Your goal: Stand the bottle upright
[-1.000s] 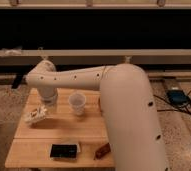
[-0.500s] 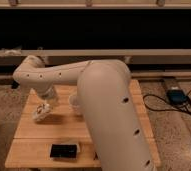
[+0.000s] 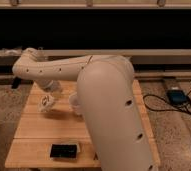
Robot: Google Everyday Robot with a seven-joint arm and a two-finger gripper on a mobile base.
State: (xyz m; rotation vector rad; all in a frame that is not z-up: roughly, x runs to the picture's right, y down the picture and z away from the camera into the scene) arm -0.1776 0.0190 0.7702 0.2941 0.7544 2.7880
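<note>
The cream-white bottle (image 3: 45, 104) is at the left of the wooden table (image 3: 36, 134), tilted and slightly above the surface, with its shadow beneath it. My gripper (image 3: 48, 97) comes down from the bent white arm and is shut on the bottle's upper end. The arm's thick forearm covers the right half of the table.
A short clear glass cup (image 3: 74, 102) shows partly just right of the bottle, behind the arm. A black slab (image 3: 64, 150) lies near the table's front edge. The reddish-brown object is hidden by the arm. A blue device with cables (image 3: 176, 95) lies on the floor at right.
The arm has swung nearer the camera and covers more of the table. The bottle has moved up and to the right with the gripper, off the spot where it lay.
</note>
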